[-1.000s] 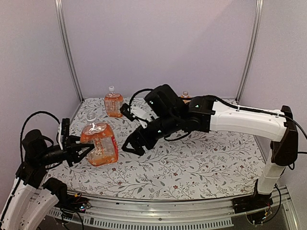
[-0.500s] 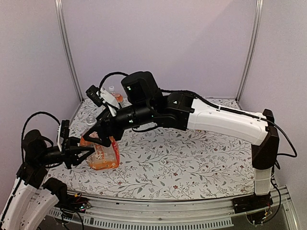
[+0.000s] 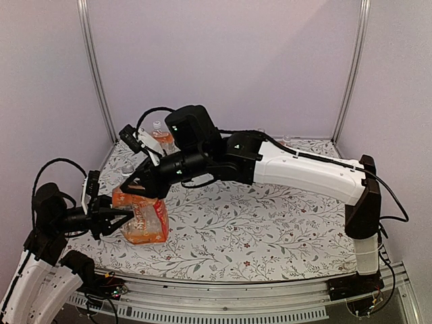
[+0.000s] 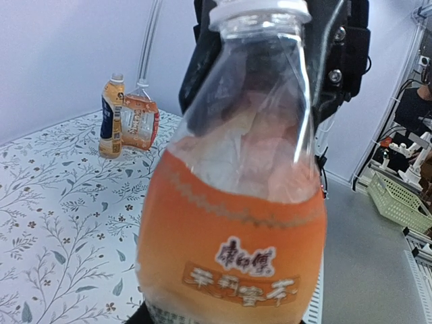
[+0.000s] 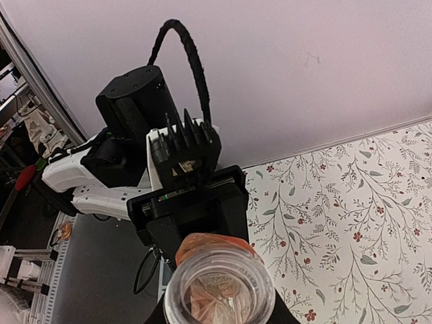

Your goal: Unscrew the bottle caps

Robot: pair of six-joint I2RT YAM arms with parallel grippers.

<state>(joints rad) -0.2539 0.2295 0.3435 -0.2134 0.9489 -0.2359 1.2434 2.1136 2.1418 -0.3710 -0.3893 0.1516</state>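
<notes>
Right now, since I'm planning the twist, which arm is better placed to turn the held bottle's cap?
Right: the right gripper grips the bottle's upper part, close below the cap; the left gripper grips the bottle by its body.

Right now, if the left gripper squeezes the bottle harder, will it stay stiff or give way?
The bottle probably gives way: its clear upper wall looks thin and creased. It seems empty, as the orange on the lower part is a printed label.

White shells cover the left arm (image 3: 27, 290) and right arm (image 3: 310, 172) between black joints, with looping black cables (image 3: 54, 161), tiny green lights (image 3: 181, 124), and a black left gripper (image 3: 121, 217), apparently ridged on its back.
</notes>
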